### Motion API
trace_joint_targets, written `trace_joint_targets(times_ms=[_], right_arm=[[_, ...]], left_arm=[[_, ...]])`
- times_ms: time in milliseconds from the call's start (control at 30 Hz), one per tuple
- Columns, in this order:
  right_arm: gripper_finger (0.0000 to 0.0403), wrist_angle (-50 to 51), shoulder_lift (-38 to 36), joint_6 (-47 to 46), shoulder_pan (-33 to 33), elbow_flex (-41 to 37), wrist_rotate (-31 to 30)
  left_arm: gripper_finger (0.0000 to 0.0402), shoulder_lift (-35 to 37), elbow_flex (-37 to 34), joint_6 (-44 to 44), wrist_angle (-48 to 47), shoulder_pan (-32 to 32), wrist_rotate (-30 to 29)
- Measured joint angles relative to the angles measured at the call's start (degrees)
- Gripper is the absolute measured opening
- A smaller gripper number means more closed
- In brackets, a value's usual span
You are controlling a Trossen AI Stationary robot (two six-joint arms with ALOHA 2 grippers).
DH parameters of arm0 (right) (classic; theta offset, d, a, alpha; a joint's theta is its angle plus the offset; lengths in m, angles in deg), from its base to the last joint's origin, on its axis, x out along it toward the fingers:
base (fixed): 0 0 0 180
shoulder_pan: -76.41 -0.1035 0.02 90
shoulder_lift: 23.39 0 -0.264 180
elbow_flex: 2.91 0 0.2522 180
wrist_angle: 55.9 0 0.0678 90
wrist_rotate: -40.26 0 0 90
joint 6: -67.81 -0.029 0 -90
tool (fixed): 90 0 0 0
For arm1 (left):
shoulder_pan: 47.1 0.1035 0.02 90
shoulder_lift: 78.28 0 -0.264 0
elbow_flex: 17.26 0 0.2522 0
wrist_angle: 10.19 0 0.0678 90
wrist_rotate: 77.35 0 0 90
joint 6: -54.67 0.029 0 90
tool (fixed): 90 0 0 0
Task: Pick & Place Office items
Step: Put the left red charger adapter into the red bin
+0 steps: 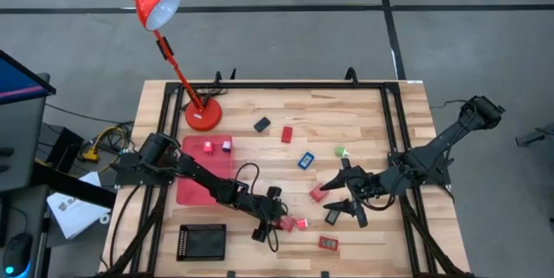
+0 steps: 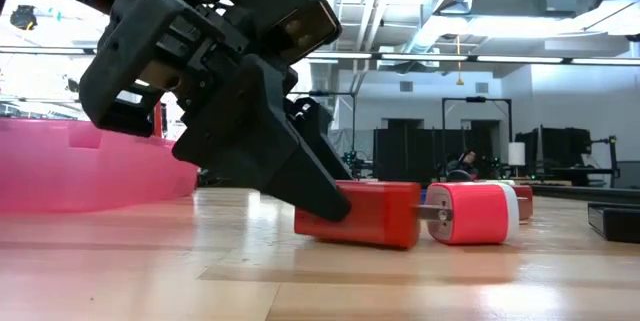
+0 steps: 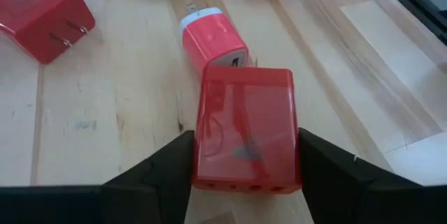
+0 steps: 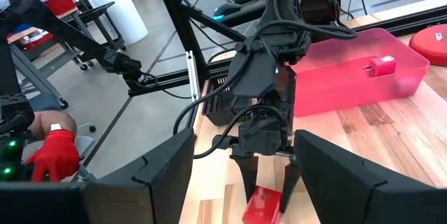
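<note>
My left gripper [image 3: 244,155] stands low over the table's near middle [image 1: 275,223], shut on a red block [image 3: 244,123]. A pink charger [image 3: 213,39] lies right beyond the block, on the table [image 2: 475,211]. My right gripper [image 1: 344,198] is open and touches nothing. It hovers by a red piece [image 1: 318,194] and a dark piece [image 1: 333,216], and its wrist view looks at the left arm. More small pieces lie on the wood: black [image 1: 261,124], red [image 1: 286,134], blue [image 1: 305,160], green [image 1: 342,151], red [image 1: 327,243]. My left gripper pinches the red block by its two long side faces [image 3: 202,140], one finger [image 3: 164,172] on each side. The fingers come down on it from above, slanting [image 2: 300,176], and lie along its sides. The block [image 2: 365,213] sits slightly tilted, low on the table.
A red tray [image 1: 192,183] at the left holds a pink piece [image 1: 209,146] and a purple piece [image 1: 226,146]. A black tray [image 1: 201,242] sits at the near left. The red lamp's base [image 1: 203,115] stands at the far left. A red plug charger [image 3: 42,15] lies nearby.
</note>
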Motion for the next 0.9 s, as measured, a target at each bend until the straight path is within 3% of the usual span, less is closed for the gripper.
trace_joint_targets(times_ms=[200,433,700,900], right_arm=[[0.0240,0.04,0.00,0.01,0.00,0.00,0.00],[0.0240,0.48,0.02,0.06,0.01,0.00,0.00],[0.0240,1.19,0.02,0.63,0.00,0.00,0.02],[0.0240,1.95,0.02,0.65,0.00,0.00,0.06]], left_arm=[[0.0208,1.21,0.06,0.19,-1.42,0.04,-6.90],[0.0208,9.73,-0.07,0.70,-15.59,0.88,-18.93],[0.0212,25.54,0.02,-5.11,-41.41,1.77,-29.00],[0.0211,34.74,0.02,-21.18,-68.21,1.60,-30.05]])
